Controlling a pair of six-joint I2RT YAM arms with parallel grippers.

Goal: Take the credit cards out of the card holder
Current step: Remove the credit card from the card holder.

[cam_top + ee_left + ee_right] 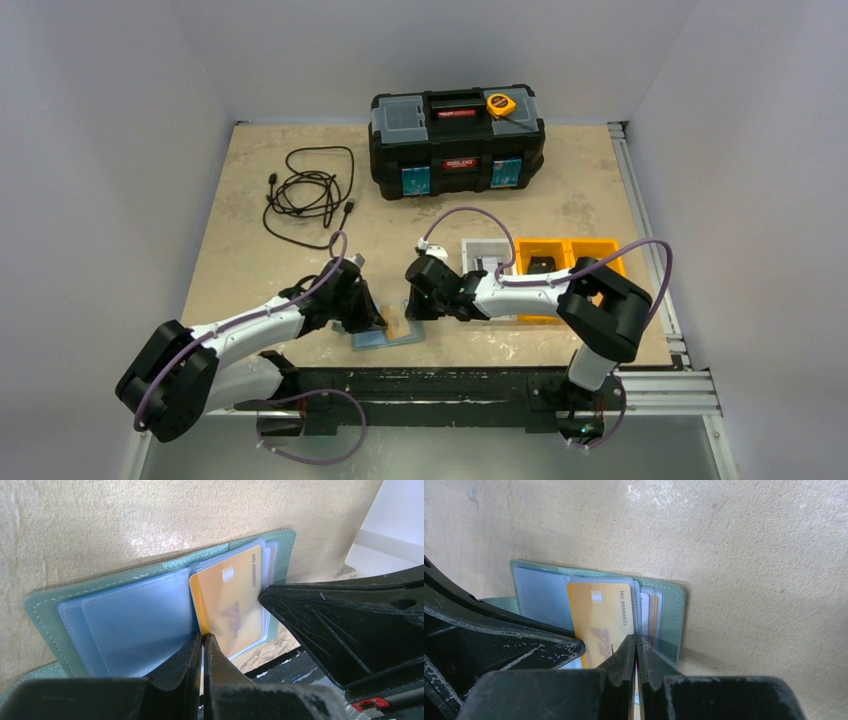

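The teal card holder (372,341) lies open near the table's front edge, its pale blue pockets facing up (45,615) (671,615). The tan-orange card (230,595) sits in the right-hand clear pocket, part way out toward the spine (599,610). My left gripper (202,636) is shut on the near corner of that card (372,318). My right gripper (636,639) is shut on the edge of the stacked clear pockets of the holder (412,305). A second orange edge shows in a pocket behind. The black card is hidden.
A black toolbox (457,140) with a yellow tape measure (501,104) stands at the back. A coiled black cable (310,195) lies back left. A white bin (487,258) and orange bins (565,262) sit right of the grippers. The table's front edge is just in front of the holder.
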